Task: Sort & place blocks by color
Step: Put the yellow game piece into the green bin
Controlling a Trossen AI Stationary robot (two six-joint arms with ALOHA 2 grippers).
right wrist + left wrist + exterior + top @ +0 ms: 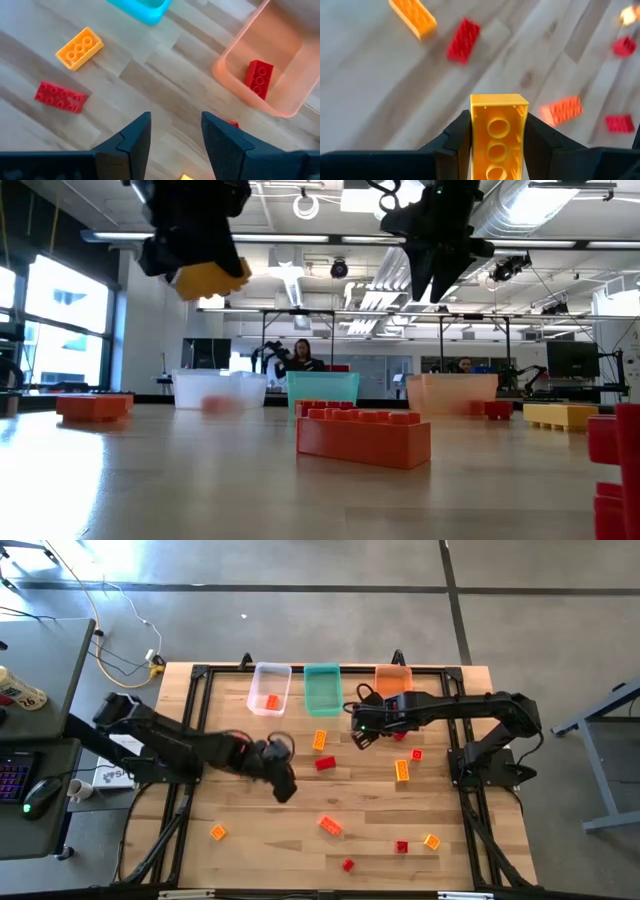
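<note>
My left gripper is over the table's middle, shut on a yellow oblong block that also shows high in the low view. My right gripper is open and empty, hovering near the orange bin, which holds a red block. Below it, a yellow-orange block and a red block lie flat on the wood. More blocks are scattered about: orange-red, red, yellow-orange. The clear bin holds an orange-red block. My left gripper pinches the yellow block between its two fingers, which lie on its two long side walls. The block runs along the fingers, its hollow underside facing the wrist camera. It is lifted clear of the table and sits tilted.
Three bins stand in a row at the far edge: clear, teal and orange. A black frame rims the tabletop. An orange-red block lies close to the low camera. People stand in the room behind.
</note>
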